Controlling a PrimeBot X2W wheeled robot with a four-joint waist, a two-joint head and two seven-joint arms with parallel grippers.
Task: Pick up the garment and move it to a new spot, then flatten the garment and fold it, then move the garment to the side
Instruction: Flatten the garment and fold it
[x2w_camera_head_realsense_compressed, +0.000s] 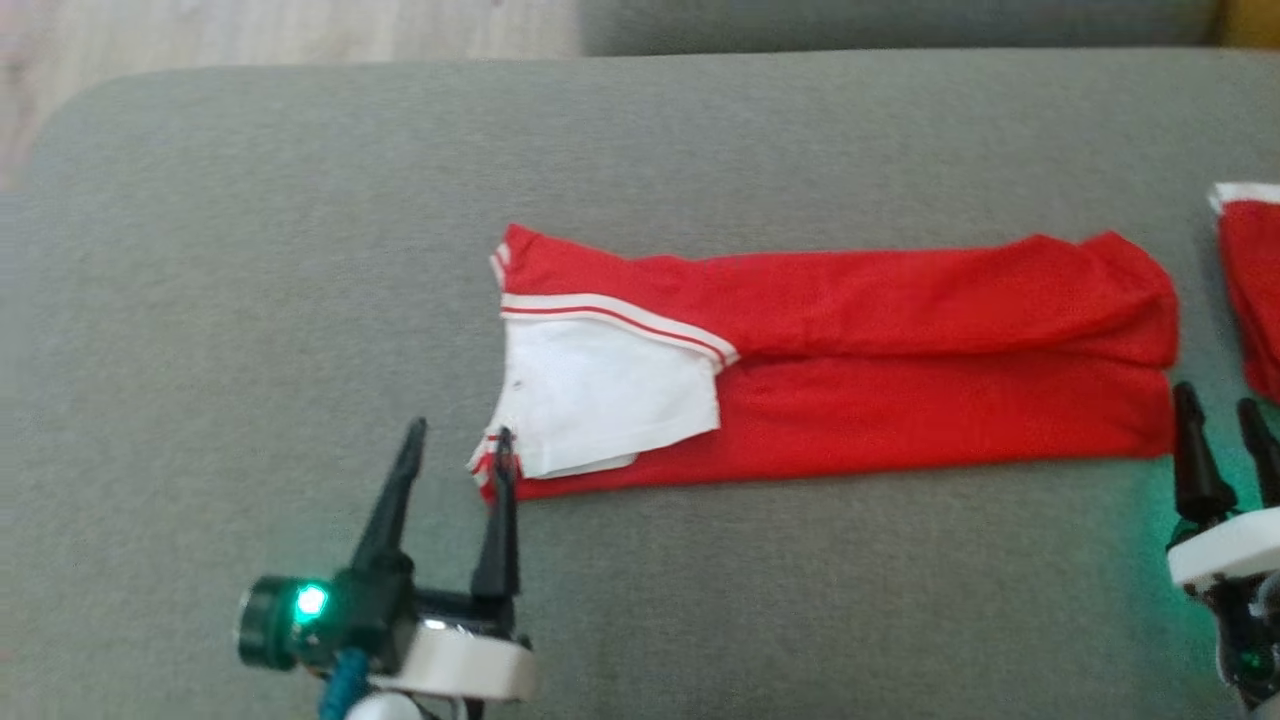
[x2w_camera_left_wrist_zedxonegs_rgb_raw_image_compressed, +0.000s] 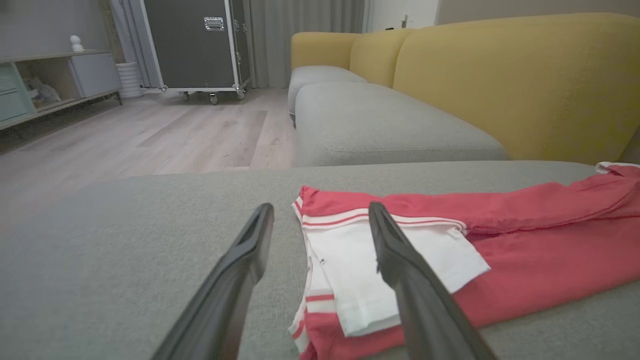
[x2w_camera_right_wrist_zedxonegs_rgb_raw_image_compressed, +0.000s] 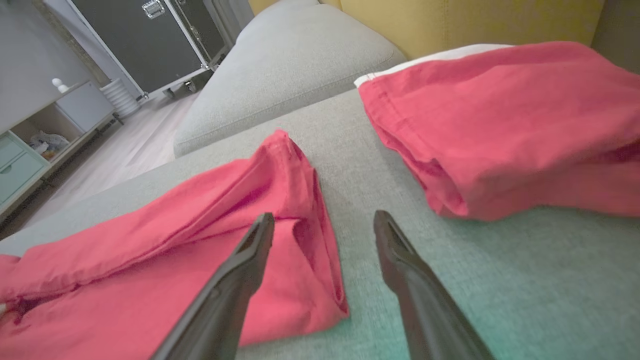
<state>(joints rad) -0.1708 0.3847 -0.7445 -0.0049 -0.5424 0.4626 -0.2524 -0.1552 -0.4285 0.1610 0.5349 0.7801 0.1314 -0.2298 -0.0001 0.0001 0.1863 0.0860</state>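
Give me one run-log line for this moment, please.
garment: folded strip, flat | left gripper: open, collar end | right gripper: open, opposite end

The robot's left gripper (x2w_camera_head_realsense_compressed: 460, 432) juts in from the near left, its two long dark fingers (x2w_camera_head_realsense_compressed: 390, 510) spread wide, empty and pointing toward the far side. A green light (x2w_camera_head_realsense_compressed: 310, 601) glows on the dark housing just left of the white left wrist (x2w_camera_head_realsense_compressed: 455, 672). At the near right edge the right gripper (x2w_camera_head_realsense_compressed: 1216, 396) stands the same way, its prongs parted and empty above the white right wrist (x2w_camera_head_realsense_compressed: 1225, 550).
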